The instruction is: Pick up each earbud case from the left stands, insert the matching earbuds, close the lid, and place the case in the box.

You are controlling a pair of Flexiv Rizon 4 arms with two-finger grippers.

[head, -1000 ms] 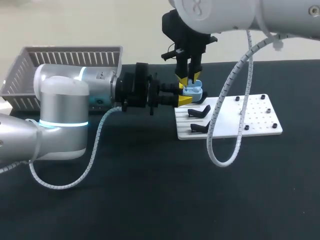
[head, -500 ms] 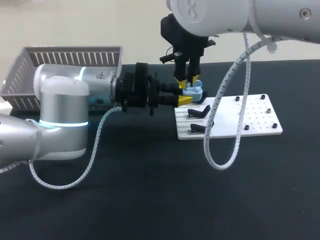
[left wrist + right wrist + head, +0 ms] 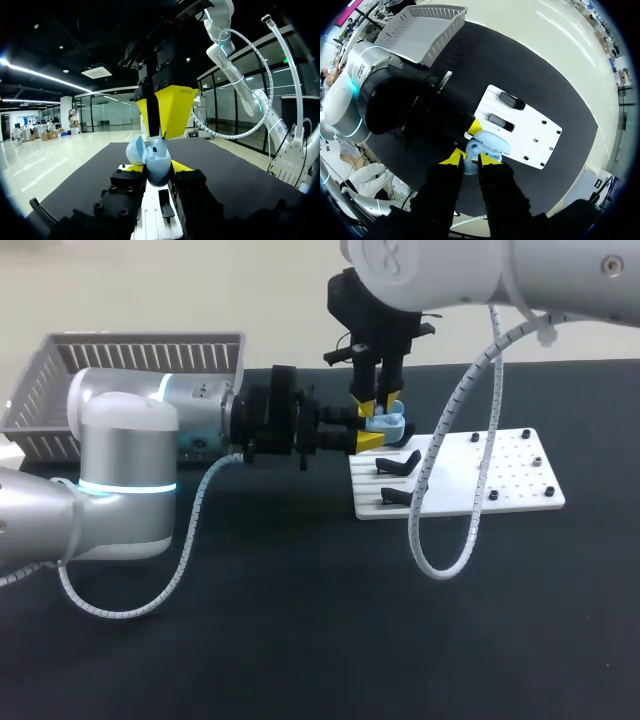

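Mid-task, on what looks like the earbud-insert step for one case.

Gripping the pale blue earbud case in the left gripper, clamped from both sides between the yellow tips. Lid open, tipped off to one side. Holding it in the air just over the left end of the white board, off any stand.

With the right gripper straight above the open case, right at its mouth. Clenched, most likely carrying an earbud.

Done so far, judging by the layout: this case lifted and presented, lid up.

Left to do, as a judgement:
- seating the earbuds, most likely not finished, though with the inside of the case hidden
- shutting the lid, clearly not yet done
- dropping the case into the grey basket, well apart behind the left arm

No case seen in the part of the basket visible from the right wrist view, so probably no case finished yet.

Also three black pieces on the board, just beside and below the held case. Cannot tell whether bare stands or further items to handle. No other pale blue case in view anywhere. Hard to say how many cases remain.
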